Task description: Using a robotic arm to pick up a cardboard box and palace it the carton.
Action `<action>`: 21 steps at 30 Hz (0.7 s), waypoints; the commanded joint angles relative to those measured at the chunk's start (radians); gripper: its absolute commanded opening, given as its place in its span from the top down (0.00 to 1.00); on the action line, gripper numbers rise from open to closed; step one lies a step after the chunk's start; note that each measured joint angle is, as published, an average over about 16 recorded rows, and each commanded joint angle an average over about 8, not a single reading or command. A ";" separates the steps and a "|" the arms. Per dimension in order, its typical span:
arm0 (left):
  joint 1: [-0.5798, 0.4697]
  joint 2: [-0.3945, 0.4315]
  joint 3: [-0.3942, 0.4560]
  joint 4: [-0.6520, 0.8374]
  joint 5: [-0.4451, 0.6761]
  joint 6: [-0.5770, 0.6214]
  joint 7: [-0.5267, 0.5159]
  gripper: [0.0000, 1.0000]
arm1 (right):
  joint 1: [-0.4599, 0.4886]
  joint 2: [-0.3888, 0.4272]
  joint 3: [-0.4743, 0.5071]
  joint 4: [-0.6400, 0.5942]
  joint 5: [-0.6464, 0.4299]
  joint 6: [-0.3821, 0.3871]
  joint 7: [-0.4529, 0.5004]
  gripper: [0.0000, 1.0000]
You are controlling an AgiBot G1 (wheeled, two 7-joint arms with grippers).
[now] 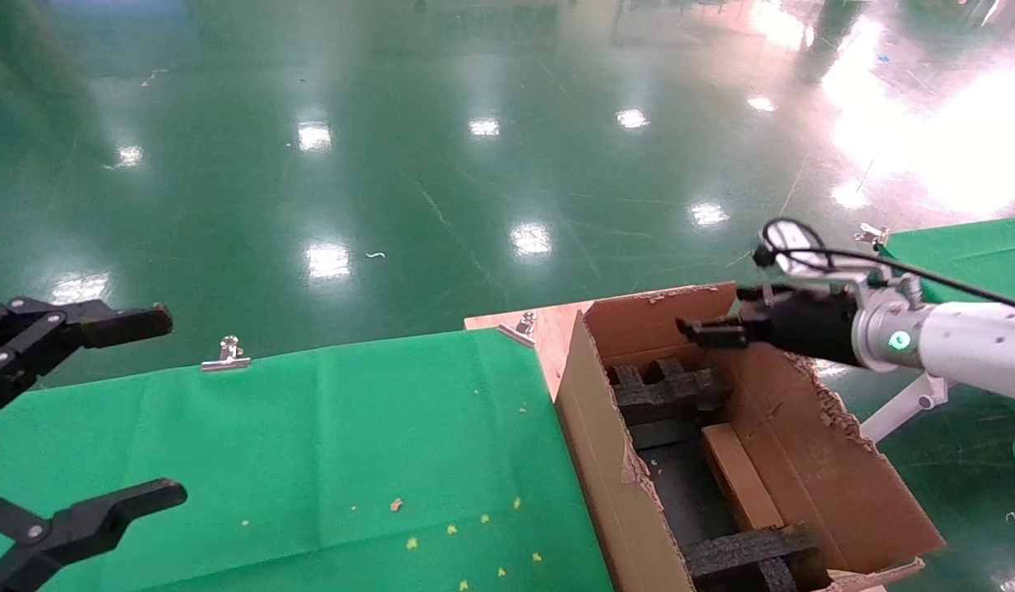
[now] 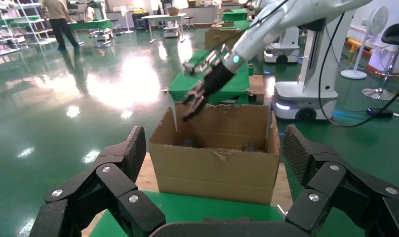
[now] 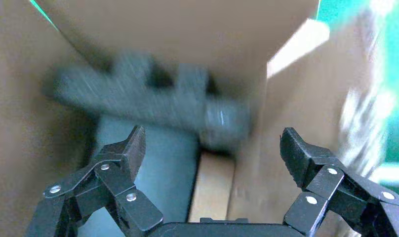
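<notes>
One cardboard box (image 1: 739, 477) lies inside the carton (image 1: 593, 460), resting against the carton's right inner wall between the two black foam inserts (image 1: 663, 390), so the placing step appears to be finished or nearly so. The robotic arm (image 1: 963, 337) reaches in from the right, and the right claw (image 1: 696, 330) hangs above the far end of the carton, over the farther foam insert. In the right wrist view the right claw's fingers (image 3: 116, 163) are spread wide and hold nothing, and the cardboard box (image 3: 212, 190) shows below and between them, apart from both. The judged step is the release and withdrawal; the next move calls for lifting the right claw straight up past the torn flaps without catching them. The left claw (image 1: 104, 411) is parked at the left over the green-covered table (image 1: 351, 427), its fingers likewise spread and empty, well apart from the carton.
</notes>
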 commanded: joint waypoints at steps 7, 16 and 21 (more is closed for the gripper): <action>0.000 0.000 0.000 0.000 0.000 0.000 0.000 0.00 | 0.082 0.147 0.049 0.330 -0.008 0.060 -0.029 0.00; 0.000 0.000 0.000 0.000 0.000 0.000 0.000 0.00 | 0.115 0.233 0.131 0.491 0.150 -0.094 -0.070 0.00; 0.000 0.000 0.000 0.000 0.000 0.000 0.000 0.00 | 0.118 0.241 0.148 0.502 0.187 -0.127 -0.076 0.00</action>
